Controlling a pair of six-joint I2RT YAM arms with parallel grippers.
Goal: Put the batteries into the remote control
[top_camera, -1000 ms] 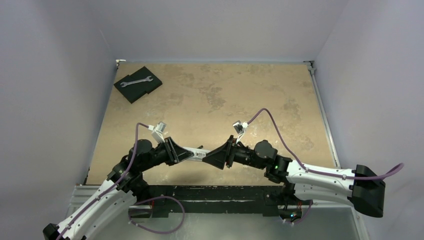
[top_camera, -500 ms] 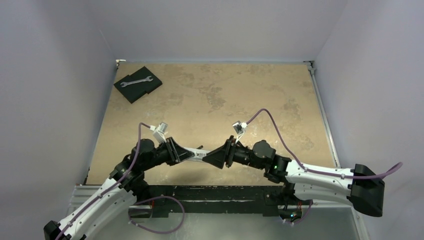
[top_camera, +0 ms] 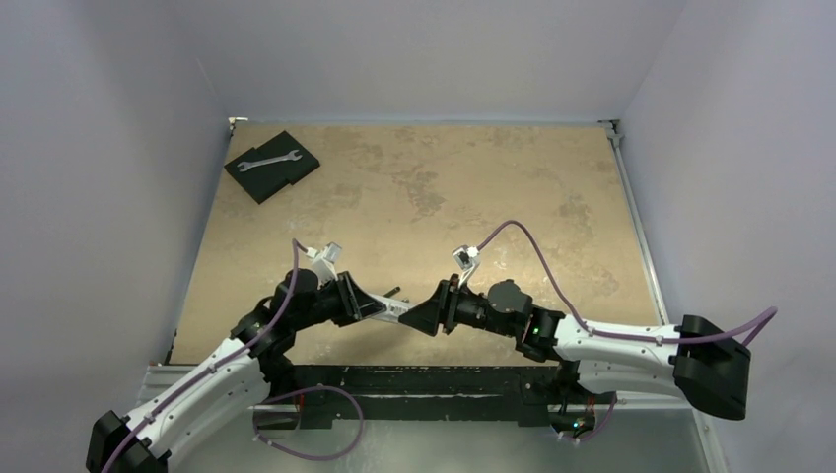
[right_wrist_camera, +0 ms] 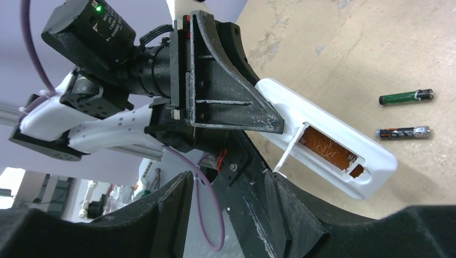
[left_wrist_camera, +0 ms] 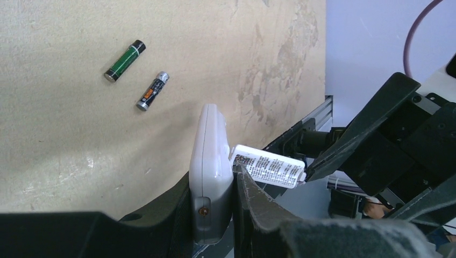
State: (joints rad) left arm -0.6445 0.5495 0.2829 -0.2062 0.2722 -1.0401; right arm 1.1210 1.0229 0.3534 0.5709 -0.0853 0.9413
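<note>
Start with the remote control (right_wrist_camera: 371, 161). Its battery bay (right_wrist_camera: 325, 151) is uncovered, and the orange lining shows bare along its length. The thin white cover (left_wrist_camera: 267, 166) stands swung away from the bay along one edge, and its printed label shows in the left wrist view.

Both batteries (right_wrist_camera: 406, 97) lie on the counter (top_camera: 473, 177), outside the bay. The green battery (left_wrist_camera: 125, 61) is farther from the remote and the black battery (left_wrist_camera: 152, 91), with its orange band, is nearer. They lie close together, roughly parallel and not touching. At the far left corner a black pad (top_camera: 296, 172) carries a wrench (top_camera: 268, 159), well apart from everything else.

Your left tool (left_wrist_camera: 213, 180) is clamped on the remote, with one finger on the bay side and the other on the opposite face. It grips the end away from the bay. The remote is held off the counter, above its near part, between the two arms.

Your right tool (right_wrist_camera: 225, 180) faces it with the jaws partly apart and nothing between them. In the left wrist view one of its fingertips (left_wrist_camera: 328, 158) sits at the free end of the cover. You cannot tell whether it presses or only touches.
</note>
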